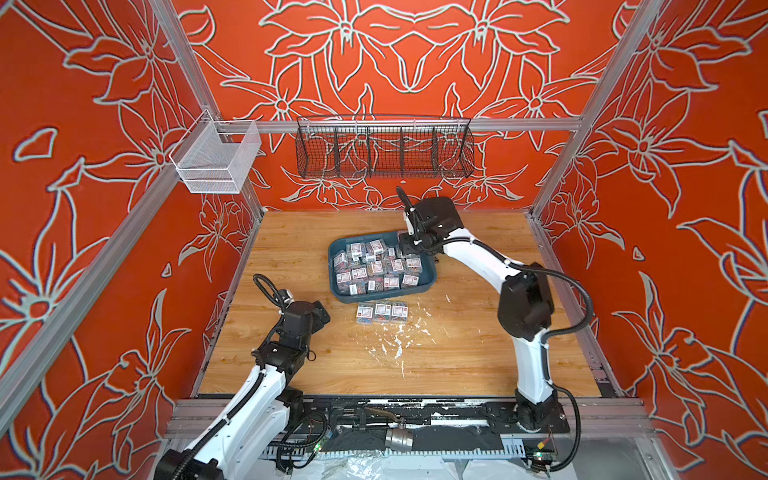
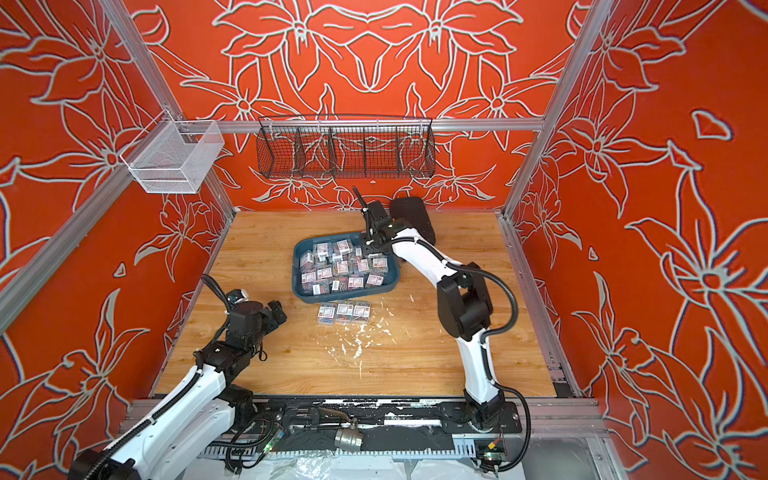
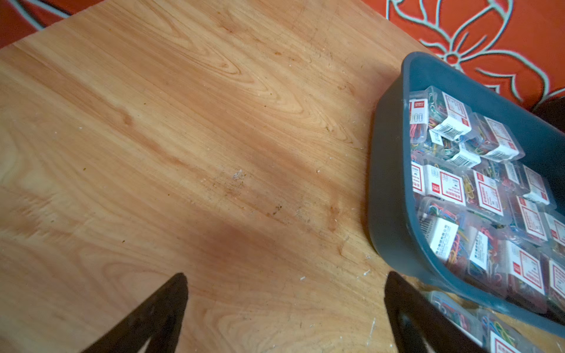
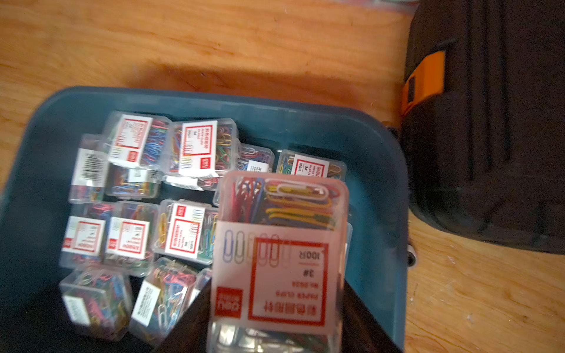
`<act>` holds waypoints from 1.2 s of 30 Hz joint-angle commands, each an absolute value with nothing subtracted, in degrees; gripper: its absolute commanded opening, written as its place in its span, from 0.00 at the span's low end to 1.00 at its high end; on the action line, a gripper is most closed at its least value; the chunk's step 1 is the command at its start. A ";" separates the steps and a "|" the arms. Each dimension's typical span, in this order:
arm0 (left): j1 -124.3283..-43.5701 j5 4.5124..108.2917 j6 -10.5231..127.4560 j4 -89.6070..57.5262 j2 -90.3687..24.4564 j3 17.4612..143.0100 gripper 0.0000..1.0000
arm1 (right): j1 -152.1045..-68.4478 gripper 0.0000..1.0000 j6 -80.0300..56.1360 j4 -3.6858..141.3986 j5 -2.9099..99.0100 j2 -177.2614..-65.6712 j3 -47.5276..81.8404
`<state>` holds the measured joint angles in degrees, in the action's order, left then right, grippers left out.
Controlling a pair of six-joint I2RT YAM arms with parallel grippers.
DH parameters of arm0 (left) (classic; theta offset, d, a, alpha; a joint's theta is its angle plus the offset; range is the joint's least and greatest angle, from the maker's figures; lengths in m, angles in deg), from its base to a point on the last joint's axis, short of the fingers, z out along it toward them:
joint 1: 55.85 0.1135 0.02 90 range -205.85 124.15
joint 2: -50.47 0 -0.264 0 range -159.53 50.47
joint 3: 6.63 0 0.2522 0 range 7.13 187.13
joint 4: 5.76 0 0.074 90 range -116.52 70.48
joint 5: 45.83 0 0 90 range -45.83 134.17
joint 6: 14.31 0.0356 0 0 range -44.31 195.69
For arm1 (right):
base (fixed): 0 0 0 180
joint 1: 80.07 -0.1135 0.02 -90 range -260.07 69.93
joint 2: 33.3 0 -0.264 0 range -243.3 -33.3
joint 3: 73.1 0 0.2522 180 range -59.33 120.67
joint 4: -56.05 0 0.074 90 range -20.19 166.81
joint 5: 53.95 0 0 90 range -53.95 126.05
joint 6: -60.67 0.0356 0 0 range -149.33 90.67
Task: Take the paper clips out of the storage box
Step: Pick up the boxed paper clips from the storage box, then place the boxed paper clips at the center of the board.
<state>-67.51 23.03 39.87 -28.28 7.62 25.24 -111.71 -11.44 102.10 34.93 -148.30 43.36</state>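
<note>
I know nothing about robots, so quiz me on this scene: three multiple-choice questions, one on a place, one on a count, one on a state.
1. The removed clip boxes lie: A on a shelf; B on the table beside the storage box; C on the floor.
2. They number: A one; B six; C three.
3. The right gripper is: A closed on a clip box; B open; C closed on a pen.
Key: B, they sit on wood; C, three labels show in both top views; A, the right wrist view shows it clamped.
</note>
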 commanded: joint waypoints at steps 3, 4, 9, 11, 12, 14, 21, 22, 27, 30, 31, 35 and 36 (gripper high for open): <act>-67.28 22.45 40.37 -27.17 6.37 26.86 0.97 | -112.19 0.48 -9.06 95.71 34.25 -136.13 29.98; -67.28 22.54 40.37 -27.25 6.12 26.99 0.97 | -112.40 0.48 -8.67 94.94 34.15 -133.65 27.23; -67.28 22.73 40.12 -27.87 5.82 27.26 0.97 | -113.53 0.48 -6.70 93.50 32.86 -124.19 16.06; -67.27 22.63 39.92 -28.24 6.30 27.12 0.97 | -114.14 0.47 -5.84 93.13 32.18 -120.99 12.01; -67.28 22.66 39.87 -28.44 6.67 27.02 0.97 | -114.47 0.47 -5.52 92.73 31.89 -119.30 9.78; -67.28 22.56 39.58 -28.99 7.38 26.74 0.97 | -115.30 0.47 -4.63 92.13 30.94 -116.29 5.70; -67.28 21.96 39.01 -29.54 8.90 26.16 0.97 | -119.95 0.47 -1.74 90.51 27.48 -109.09 -5.46; -67.26 21.95 38.95 -29.54 8.77 26.29 0.97 | -120.80 0.47 -1.28 90.33 27.04 -108.72 -6.43; -67.28 22.03 38.98 -29.71 7.70 26.80 0.97 | -124.18 0.45 1.42 89.64 25.75 -107.34 -11.34; -67.25 22.06 39.00 -29.76 7.58 26.87 0.97 | -125.37 0.45 3.04 88.23 25.94 -106.66 -14.45; -67.28 22.09 39.03 -29.65 7.63 26.81 0.97 | -125.81 0.45 3.50 87.82 26.15 -106.78 -14.94; -67.25 22.29 39.10 -29.46 7.67 26.67 0.97 | -127.22 0.45 4.53 85.42 26.55 -109.69 -16.76; -67.26 22.25 39.12 -29.45 7.58 26.80 0.97 | -127.32 0.45 4.71 84.69 26.85 -110.96 -16.88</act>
